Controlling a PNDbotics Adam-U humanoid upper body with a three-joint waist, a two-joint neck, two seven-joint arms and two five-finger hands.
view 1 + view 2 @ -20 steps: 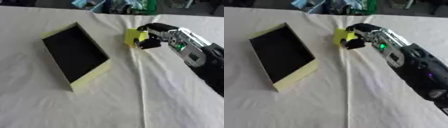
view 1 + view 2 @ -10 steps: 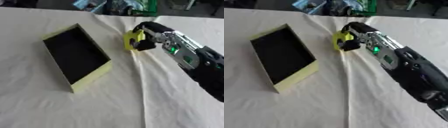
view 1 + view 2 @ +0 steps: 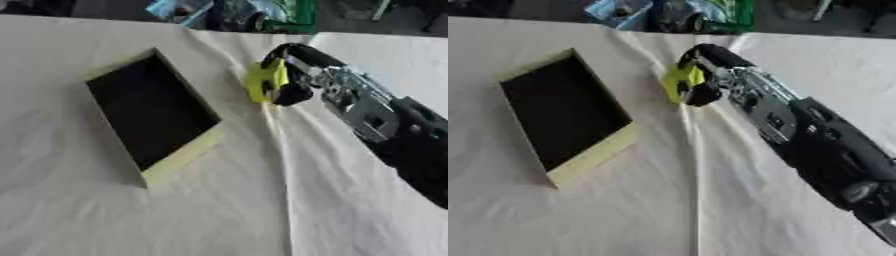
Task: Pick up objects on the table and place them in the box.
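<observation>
A small yellow object (image 3: 265,82) is held on the white cloth, just right of the box. My right hand (image 3: 295,75) is shut on it, fingers curled round its right side, and the arm runs in from the lower right. The box (image 3: 151,112) is an open yellow-walled rectangle with a black inside, lying askew at the left centre; nothing shows in it. Between the yellow object and the box's right wall there is a small gap. My left hand shows in neither view.
A white cloth (image 3: 219,210) with creases covers the table. Blue and green items (image 3: 227,11) lie in a heap past the table's far edge.
My right hand has closed on the yellow object where it lay. The camera has also shifted a little.
</observation>
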